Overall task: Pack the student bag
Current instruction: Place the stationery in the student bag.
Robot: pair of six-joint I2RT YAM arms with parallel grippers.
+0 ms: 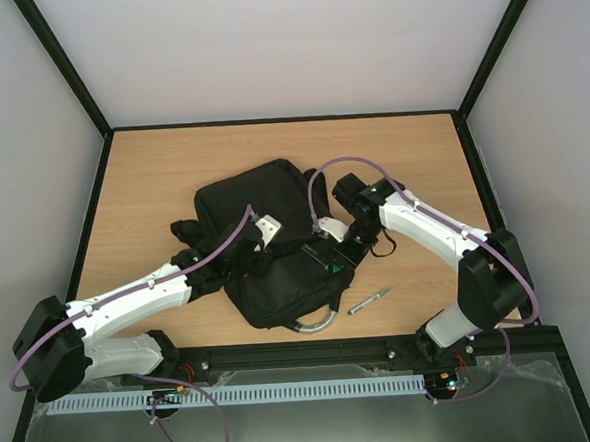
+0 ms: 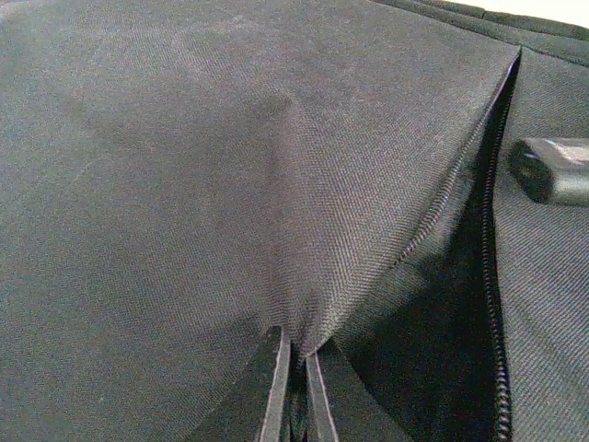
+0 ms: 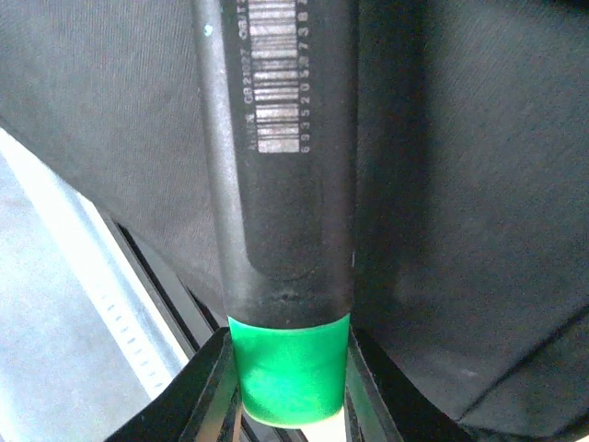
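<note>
One wood table (image 1: 152,180) carries the lot. Bag (image 1: 266,233) lies flat mid-table, btwn the two arms, grey handle (image 1: 316,324) toward the near edge. Zip (image 2: 492,276) is part open: a dark gap shows alongside the teeth in the left wrist view.

Left fingers (image 2: 294,368) are pinched tight on a fold of bag fabric right by that gap, pulling the flap up into a ridge. Right fingers (image 3: 290,391) are closed partway round a marker (image 3: 285,184) (black barrel w/ barcode, green end), gripping it at the green end, over the bag's near-right part. Barrel runs away from the wrist cam against black fabric. Can't tell if its far tip is inside the opening yet.

Pen (image 1: 370,301) lies loose on the table, just right of the handle, not touching the bag.

Step in hand, by my read: getting the marker into the bag while the left side holds the mouth open. Task looks early to mid, w/ at least the pen not packed.

Next move calls for:
- flap held up and taut
- barrel lined up w/ the gap and slid in lengthwise
- release only once it's well inside, so it doesn't roll off the fabric

Pen prob follows.
</note>
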